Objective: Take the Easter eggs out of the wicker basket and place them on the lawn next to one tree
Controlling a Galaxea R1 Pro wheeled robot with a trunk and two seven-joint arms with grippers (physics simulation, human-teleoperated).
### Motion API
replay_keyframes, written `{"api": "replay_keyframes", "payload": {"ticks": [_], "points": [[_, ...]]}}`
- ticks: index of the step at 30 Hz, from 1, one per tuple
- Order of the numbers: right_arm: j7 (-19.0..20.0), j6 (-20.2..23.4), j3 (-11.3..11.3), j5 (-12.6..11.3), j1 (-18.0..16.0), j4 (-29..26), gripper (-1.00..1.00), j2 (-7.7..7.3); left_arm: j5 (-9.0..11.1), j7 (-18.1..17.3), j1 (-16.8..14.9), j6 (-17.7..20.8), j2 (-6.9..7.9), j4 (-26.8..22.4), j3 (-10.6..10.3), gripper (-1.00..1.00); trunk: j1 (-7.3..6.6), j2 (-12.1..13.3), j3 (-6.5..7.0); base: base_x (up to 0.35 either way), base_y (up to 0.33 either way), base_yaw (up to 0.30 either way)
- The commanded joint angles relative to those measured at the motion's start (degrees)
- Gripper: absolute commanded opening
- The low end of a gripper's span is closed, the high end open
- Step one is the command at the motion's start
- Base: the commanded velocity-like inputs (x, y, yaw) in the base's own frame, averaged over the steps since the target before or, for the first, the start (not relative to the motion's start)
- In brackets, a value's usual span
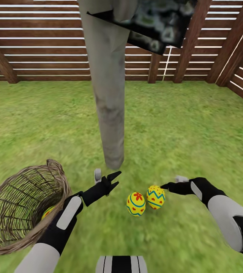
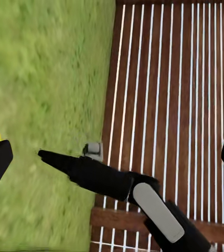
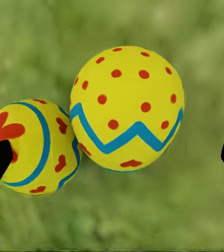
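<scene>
lying on the lawn [image 1: 182, 129] just off the tips of the right gripper [image 1: 166, 186] are two easter eggs: the zigzag egg [image 1: 156, 197], yellow with a blue zigzag band and red dots, sits right at the fingertips, and the flower egg [image 1: 136, 203], with a red flower and blue rings, lies on its far side from that gripper, the two eggs touching or nearly so. in the right wrist view the zigzag egg [image 3: 126, 109] sits between the dark fingertips at the frame edges without either one touching it, so this gripper stands apart and holds nothing; the flower egg [image 3: 32, 146] lies against it.

the left gripper [image 1: 113, 180] hovers just above the grass between the basket and the flower egg, its fingers spread and empty. the tree [image 1: 108, 94], a pale grey trunk, stands close ahead of both grippers, with the eggs near its foot. beside the left forearm sits the wicker basket [image 1: 7, 227], tipped toward the camera, and a patch of yellow, the third egg [image 1: 48, 212], shows through its weave. beyond the grass runs the slatted wooden fence [image 1: 38, 41].
</scene>
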Motion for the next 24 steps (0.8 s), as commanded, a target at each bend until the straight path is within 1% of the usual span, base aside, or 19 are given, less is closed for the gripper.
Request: {"api": "replay_keyframes", "payload": {"ticks": [1, 6, 9, 13, 15, 16, 17, 18, 19, 20, 22, 24], "points": [[1.3, 0.53, -0.49, -0.12, 0.0, -0.08, 1.0, -0.3, 0.28, 0.01, -0.03, 0.34, -0.02, 0.05, 0.03, 1.0, -0.07, 0.0, 0.19, -0.331, 0.0, 0.0], [2.38, 0.6, -0.86, -0.11, 0.0, -0.08, 1.0, -0.64, 0.28, 0.01, -0.03, 0.34, -0.02, -0.18, -0.03, 1.0, -0.2, 0.07, 1.3, -0.321, 0.0, 0.0], [2.7, 0.64, -0.87, -0.15, 0.0, -0.08, 1.0, -0.61, 0.28, 0.01, -0.03, 0.34, 0.02, -0.33, -0.05, 1.0, -0.27, 0.11, 1.96, -0.088, 0.0, 0.044], [2.8, 0.64, -1.02, -0.17, 0.0, -0.08, 1.0, -0.59, 0.33, -0.05, -0.03, 0.4, 0.24, -0.56, -0.05, 1.0, -0.38, 0.16, 2.85, -0.015, 0.0, 0.234], [2.85, 0.65, -1.48, -0.16, 0.0, -0.08, 1.0, -0.59, 0.35, -0.06, -0.03, 0.42, 0.28, -0.62, -0.05, 1.0, -0.43, 0.19, 3.29, -0.004, 0.0, 0.273], [3.6, 0.65, -2.59, -0.16, 0.0, -0.08, 1.0, -0.68, 0.36, -0.07, -0.03, 0.43, 0.31, -0.65, -0.05, 1.0, -0.45, 0.2, 3.51, -0.001, 0.0, 0.282], [5.31, 0.66, -3.73, -0.15, 0.0, -0.05, 1.0, -0.87, 0.37, -0.12, -0.03, 0.43, 0.37, -0.86, -0.05, 1.0, -0.48, 0.22, 3.74, 0.0, 0.0, 0.284], [6.38, 0.66, -4.08, -0.15, 0.0, -0.02, 1.0, -0.96, 0.37, -0.14, -0.03, 0.43, 0.39, -1.26, -0.07, 1.0, -0.5, 0.23, 3.96, 0.0, 0.0, 0.285], [8.56, 0.75, -4.45, -0.21, 0.0, 0.0, 1.0, -1.06, 0.34, -0.1, -0.03, 0.43, 0.41, -2.21, -0.11, 1.0, -0.53, 0.24, 4.18, 0.0, 0.0, 0.286], [10.19, 1.2, -4.57, -0.18, 0.0, 0.0, 1.0, -1.1, 0.31, -0.09, -0.03, 0.43, 0.41, -2.71, -0.13, 1.0, -0.56, 0.26, 4.4, 0.0, 0.0, 0.286], [12.27, 2.33, -4.66, -0.11, 0.0, 0.01, 1.0, -1.32, 0.3, -0.08, -0.03, 0.49, 0.43, -3.1, -0.14, 1.0, -0.61, 0.28, 4.84, 0.0, 0.0, 0.286], [13.37, 2.79, -4.69, -0.13, 0.0, 0.01, 1.0, -1.82, 0.29, -0.08, -0.03, 0.51, 0.34, -3.23, -0.17, 1.0, -0.66, 0.31, 5.29, 0.0, 0.0, 0.286]]}}
